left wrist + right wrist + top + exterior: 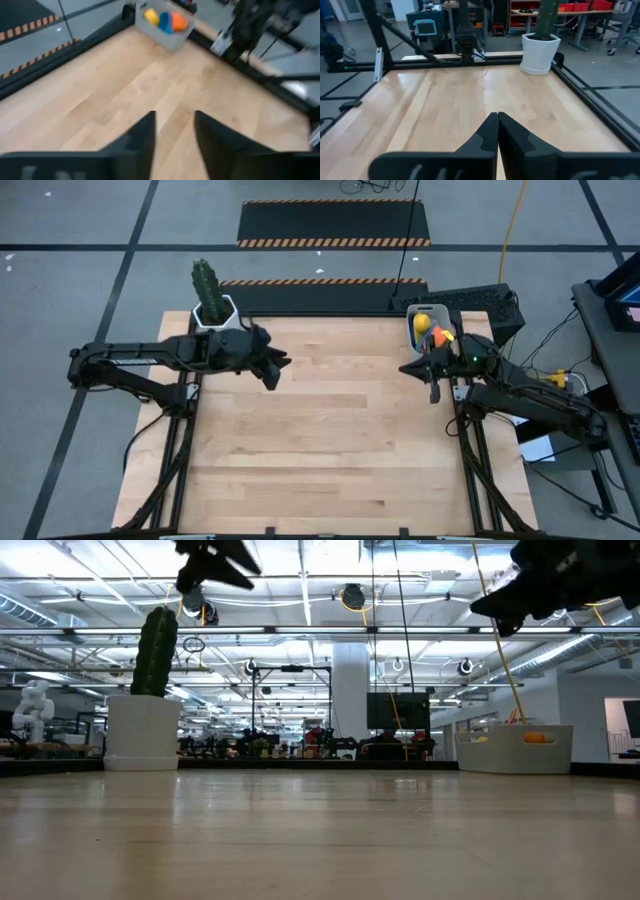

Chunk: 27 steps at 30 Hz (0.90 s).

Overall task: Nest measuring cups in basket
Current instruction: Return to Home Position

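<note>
The pale grey basket [426, 320] stands at the table's far right corner, with yellow, blue and orange measuring cups [436, 333] inside; the left wrist view shows the basket [165, 27] and those cups [165, 21] too. In the low view the basket [515, 748] rests on the table, orange showing through its wall. My left gripper [277, 370] hovers open and empty above the table's far left part, fingers [175, 135] apart. My right gripper [434, 390] hangs shut and empty just near of the basket, fingertips together [497, 125].
A white hexagonal pot with a cactus [212, 305] stands at the table's far left corner, also visible as the pot [540, 52] in the right wrist view. The wooden table top [330, 430] is bare between the arms. Black frame rails edge the table.
</note>
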### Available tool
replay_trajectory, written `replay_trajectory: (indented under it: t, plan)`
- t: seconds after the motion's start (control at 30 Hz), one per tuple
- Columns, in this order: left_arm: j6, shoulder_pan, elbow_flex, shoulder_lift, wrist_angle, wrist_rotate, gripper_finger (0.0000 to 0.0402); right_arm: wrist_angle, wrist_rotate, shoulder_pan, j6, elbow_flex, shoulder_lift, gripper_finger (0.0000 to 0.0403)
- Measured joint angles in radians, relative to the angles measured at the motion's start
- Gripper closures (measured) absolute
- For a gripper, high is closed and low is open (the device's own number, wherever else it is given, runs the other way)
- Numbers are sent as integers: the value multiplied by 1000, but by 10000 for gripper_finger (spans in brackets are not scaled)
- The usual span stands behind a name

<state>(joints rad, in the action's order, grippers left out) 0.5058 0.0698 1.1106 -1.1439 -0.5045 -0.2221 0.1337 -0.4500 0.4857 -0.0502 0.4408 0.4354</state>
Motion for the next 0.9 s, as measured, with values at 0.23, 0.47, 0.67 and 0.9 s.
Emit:
replay_trajectory:
  t: [0.23, 0.47, 0.67, 0.9]
  plan:
    - [-35, 5, -99, 0, 10, -1, 391, -4, 1, -34, -35, -68, -60, 403]
    - [-93, 6, -206, 0, 111, 11, 384, -29, 37, -62, -44, -143, -104, 403]
    - [-136, 7, -327, 0, 263, 59, 397, -64, 57, -70, -55, -198, -151, 403]
    - [-157, 8, -447, 0, 341, 63, 397, -73, 56, -70, -83, -289, -226, 403]
